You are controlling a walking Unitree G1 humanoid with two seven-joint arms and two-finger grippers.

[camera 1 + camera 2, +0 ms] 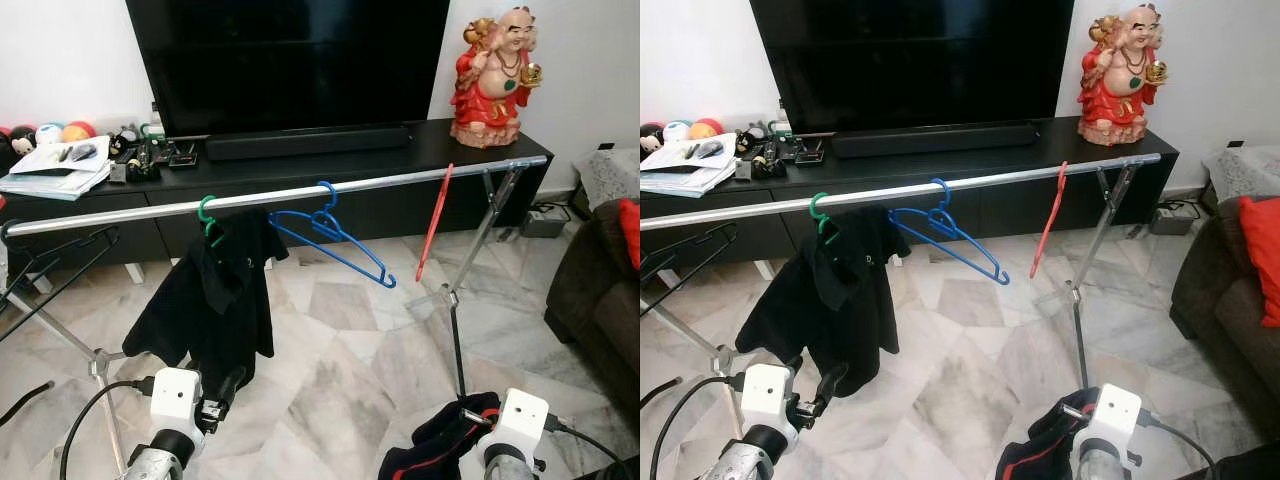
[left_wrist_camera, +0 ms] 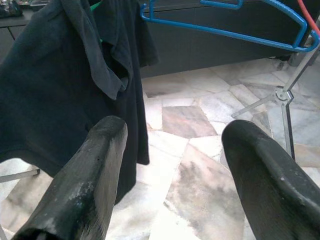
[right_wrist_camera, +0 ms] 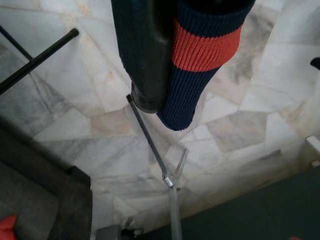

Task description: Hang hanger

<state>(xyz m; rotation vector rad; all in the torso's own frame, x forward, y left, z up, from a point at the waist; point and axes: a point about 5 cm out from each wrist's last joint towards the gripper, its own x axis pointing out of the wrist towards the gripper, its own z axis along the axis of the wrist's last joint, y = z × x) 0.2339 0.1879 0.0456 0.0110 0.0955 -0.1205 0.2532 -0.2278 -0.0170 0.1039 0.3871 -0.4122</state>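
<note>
The rail is seen up ahead of both grippers, running crosswise, nearer the spread-open left gripper, while the right gripper is clamped on a striped garment.

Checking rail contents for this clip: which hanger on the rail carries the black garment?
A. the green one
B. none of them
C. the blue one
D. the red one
A: the black garment drapes from the green hanger, while the blue hanger and red hanger hang bare on the rail.
</note>
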